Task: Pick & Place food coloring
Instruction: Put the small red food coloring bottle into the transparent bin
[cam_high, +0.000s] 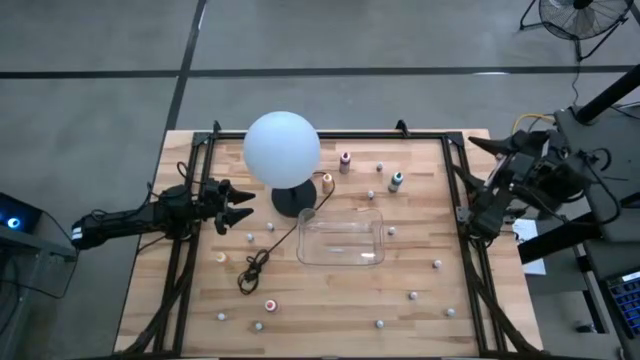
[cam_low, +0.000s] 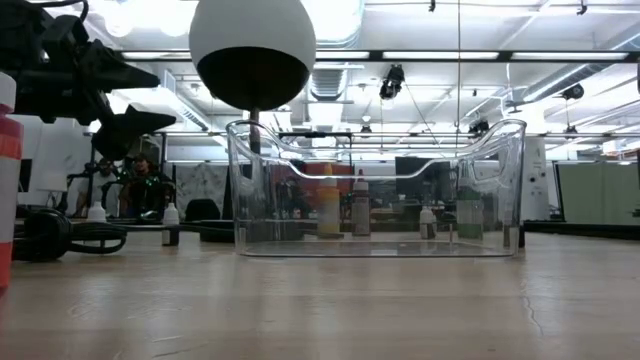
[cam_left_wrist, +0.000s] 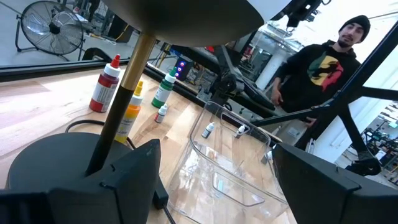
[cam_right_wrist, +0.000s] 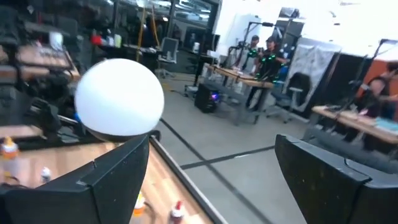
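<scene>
Several tiny food coloring bottles stand scattered upright on the wooden table: a red-capped one, a yellow one, a green one, a red-capped one near the front, and pale ones such as. My left gripper is open and hovers over the table's left part, beside the lamp base, fingers pointing right. In its wrist view the left gripper frames the clear tray. My right gripper is open at the table's right edge, holding nothing.
A white globe lamp stands on a black round base, and its cord curls toward the near edge. A clear plastic tray sits mid-table. A person in a dark hoodie stands beyond the table's right side.
</scene>
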